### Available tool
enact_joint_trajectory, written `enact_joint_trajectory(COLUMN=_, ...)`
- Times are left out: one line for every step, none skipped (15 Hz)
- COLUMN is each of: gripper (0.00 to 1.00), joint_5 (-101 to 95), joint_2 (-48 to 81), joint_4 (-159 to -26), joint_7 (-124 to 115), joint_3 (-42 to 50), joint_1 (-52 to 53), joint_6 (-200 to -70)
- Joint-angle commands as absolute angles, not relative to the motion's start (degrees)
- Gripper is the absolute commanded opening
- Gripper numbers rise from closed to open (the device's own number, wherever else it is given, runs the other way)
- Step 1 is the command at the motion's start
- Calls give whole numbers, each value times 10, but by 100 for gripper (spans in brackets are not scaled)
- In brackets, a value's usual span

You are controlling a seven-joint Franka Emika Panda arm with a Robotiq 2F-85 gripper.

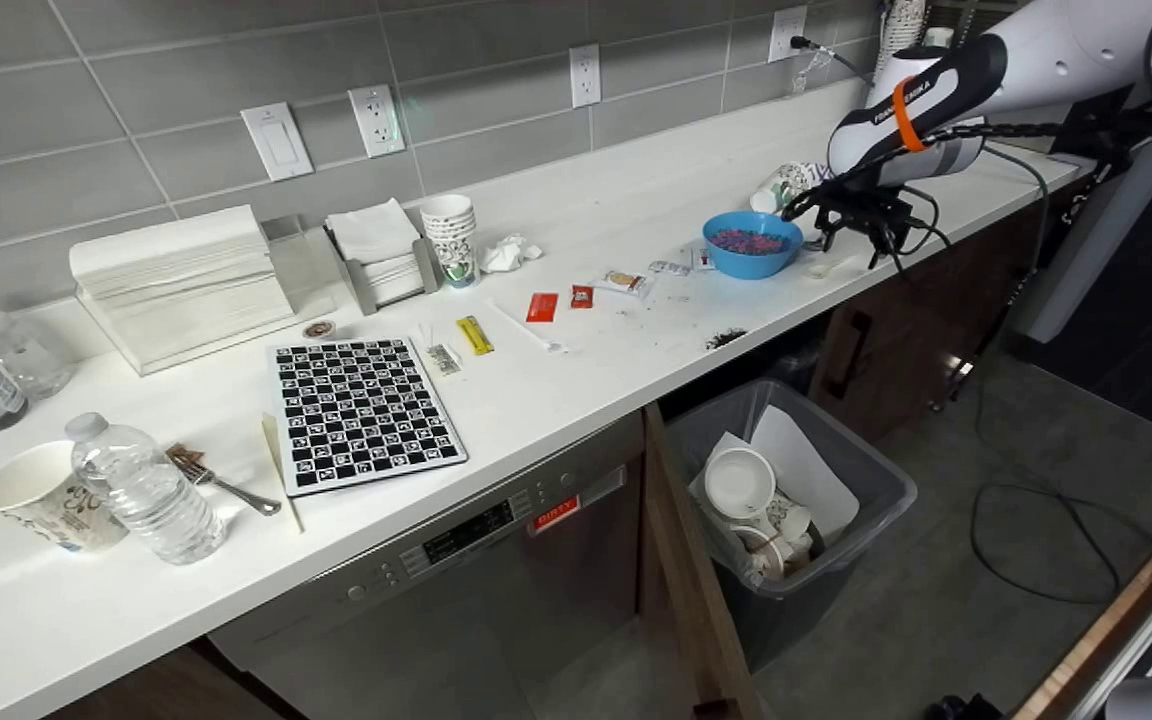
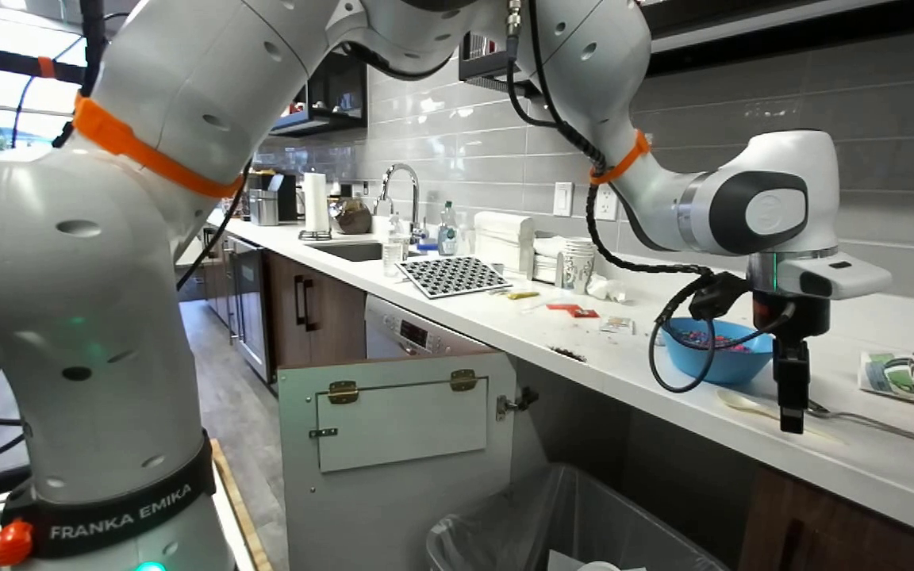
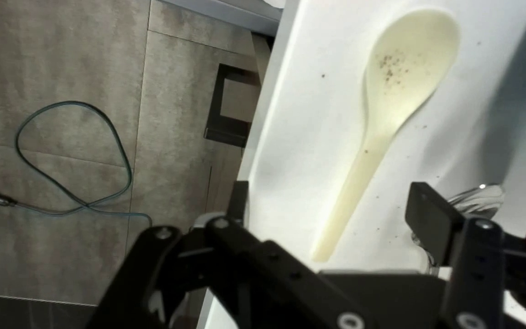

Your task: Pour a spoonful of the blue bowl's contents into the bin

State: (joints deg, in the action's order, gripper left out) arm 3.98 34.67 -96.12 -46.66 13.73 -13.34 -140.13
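Below the worktop (image 1: 576, 395) stands the bin (image 1: 806, 600); up top, near the front edge, sits the blue bowl (image 1: 748, 265). The end effector (image 3: 331, 201), jaws spread and holding nothing, hangs above the pale spoon (image 3: 379, 132). For a likely grasp, it should centre the thin handle, keep both jaws off the edge, and squeeze before lifting.

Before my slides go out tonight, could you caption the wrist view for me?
A speckled cream spoon lies on the white counter before the open gripper.
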Motion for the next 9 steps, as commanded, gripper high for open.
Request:
enact_joint_trajectory(gripper=77, joint_5=69, joint_2=369, joint_4=-934, joint_7=-442, joint_3=134, joint_1=-140, joint_6=-1391)
enact_joint_trajectory(gripper=73, joint_5=73, joint_2=371, joint_4=-931, joint_7=-439, joint_3=134, joint_1=-141, joint_6=-1390)
enact_joint_trajectory(gripper=70, joint_5=77, joint_2=374, joint_4=-927, joint_7=-436, joint_3=134, joint_1=-141, joint_6=-1389)
enact_joint_trajectory(gripper=60, joint_5=80, joint_2=376, joint_4=-923, joint_7=-434, joint_3=133, joint_1=-141, joint_6=-1388)
enact_joint_trajectory(gripper=62, joint_5=83, joint_2=379, joint_4=-920, joint_7=-433, joint_3=133, joint_1=-141, joint_6=-1387)
enact_joint_trajectory(gripper=62, joint_5=86, joint_2=381, joint_4=-917, joint_7=-430, joint_3=133, joint_1=-141, joint_6=-1386)
enact_joint_trajectory(gripper=54, joint_5=90, joint_2=383, joint_4=-914, joint_7=-430, joint_3=132, joint_1=-141, joint_6=-1387)
enact_joint_trajectory(gripper=58, joint_5=92, joint_2=384, joint_4=-911, joint_7=-429, joint_3=131, joint_1=-141, joint_6=-1387)
enact_joint_trajectory(gripper=55, joint_5=95, joint_2=385, joint_4=-908, joint_7=-428, joint_3=130, joint_1=-141, joint_6=-1386)
